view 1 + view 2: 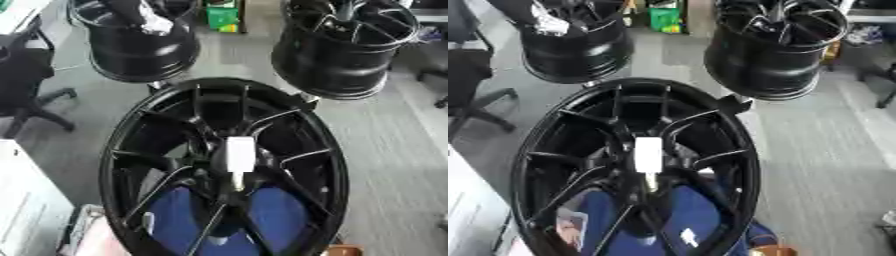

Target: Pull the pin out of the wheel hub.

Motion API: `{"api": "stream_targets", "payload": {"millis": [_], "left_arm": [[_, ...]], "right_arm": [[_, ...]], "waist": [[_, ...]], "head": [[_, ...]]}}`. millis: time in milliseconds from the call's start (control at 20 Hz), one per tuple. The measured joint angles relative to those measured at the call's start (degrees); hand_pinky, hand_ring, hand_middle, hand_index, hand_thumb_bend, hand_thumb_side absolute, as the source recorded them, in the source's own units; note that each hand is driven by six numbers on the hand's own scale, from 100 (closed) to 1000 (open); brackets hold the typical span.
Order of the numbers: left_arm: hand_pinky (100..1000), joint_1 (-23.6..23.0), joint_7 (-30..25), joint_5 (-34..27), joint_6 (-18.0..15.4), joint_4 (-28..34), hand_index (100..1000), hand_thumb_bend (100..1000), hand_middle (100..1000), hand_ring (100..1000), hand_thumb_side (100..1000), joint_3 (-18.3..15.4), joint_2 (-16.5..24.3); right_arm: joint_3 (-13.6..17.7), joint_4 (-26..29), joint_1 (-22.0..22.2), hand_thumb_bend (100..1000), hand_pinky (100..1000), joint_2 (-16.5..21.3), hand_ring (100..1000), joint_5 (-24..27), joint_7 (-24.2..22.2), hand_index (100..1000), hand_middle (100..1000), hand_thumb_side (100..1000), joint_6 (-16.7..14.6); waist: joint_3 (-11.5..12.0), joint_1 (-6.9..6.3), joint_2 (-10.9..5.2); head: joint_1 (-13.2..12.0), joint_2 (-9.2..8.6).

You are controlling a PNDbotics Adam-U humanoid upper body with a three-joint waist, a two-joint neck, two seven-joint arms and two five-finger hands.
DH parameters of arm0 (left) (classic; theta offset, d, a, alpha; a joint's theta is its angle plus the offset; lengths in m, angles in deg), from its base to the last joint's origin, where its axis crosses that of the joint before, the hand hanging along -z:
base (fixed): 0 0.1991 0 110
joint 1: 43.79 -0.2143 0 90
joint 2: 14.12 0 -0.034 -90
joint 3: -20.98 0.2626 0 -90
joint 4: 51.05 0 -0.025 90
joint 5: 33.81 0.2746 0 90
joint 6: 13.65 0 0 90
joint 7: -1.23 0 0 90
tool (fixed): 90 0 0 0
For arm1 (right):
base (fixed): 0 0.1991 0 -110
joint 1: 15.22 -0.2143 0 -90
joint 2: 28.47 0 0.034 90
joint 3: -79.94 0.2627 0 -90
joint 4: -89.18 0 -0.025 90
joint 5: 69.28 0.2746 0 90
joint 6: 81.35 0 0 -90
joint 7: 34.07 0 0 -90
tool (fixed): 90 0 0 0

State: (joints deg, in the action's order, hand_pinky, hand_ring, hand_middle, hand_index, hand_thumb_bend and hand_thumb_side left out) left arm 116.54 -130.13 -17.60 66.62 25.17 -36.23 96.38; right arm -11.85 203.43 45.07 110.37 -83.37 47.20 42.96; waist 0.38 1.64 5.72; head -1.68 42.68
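Left arm [511,6]: out of view in both eye views.

Left hand [549,23]: out of view, so pose and state are undetermined. Wrist not resolvable.

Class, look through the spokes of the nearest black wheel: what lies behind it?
Behind the wheel, blue material shows between the spokes. What it belongs to is covered. A white pin sits at the hub.
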Motion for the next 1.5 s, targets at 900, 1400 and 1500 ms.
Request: {"api": "stream_targets", "payload": {"millis": [900, 1400, 1500], "left_arm": [[714, 6.14, -8.27, 0.17, -4.09, -10.02, 812, 413, 658, 696, 589, 1.29, -9.77], [704, 7.81, -7.91, 0.99, -4.35, -17.89, 809, 435, 654, 688, 585, 2.45, -15.19], [699, 7.81, -7.06, 0.95, -3.56, -17.68, 805, 429, 648, 681, 584, 3.22, -15.17]], "right_arm": [[-0.38, 0.0, -1.12, 100, 859, 0.0, 739, -0.72, -1.54, 831, 779, 100, 0.71], [-0.64, 0.0, -1.7, 100, 858, -0.05, 740, -1.12, -2.02, 830, 778, 100, 0.73], [-0.7, 0.0, -1.55, 100, 858, -0.05, 740, -1.28, -2.06, 830, 778, 100, 0.77]], "waist": [[-0.01, 0.25, -0.21], [-0.28, 0.23, -0.72], [-0.24, 0.19, -0.75]], "head": [[-0.09, -0.17], [-0.67, -0.7], [-0.57, -1.0]]}}
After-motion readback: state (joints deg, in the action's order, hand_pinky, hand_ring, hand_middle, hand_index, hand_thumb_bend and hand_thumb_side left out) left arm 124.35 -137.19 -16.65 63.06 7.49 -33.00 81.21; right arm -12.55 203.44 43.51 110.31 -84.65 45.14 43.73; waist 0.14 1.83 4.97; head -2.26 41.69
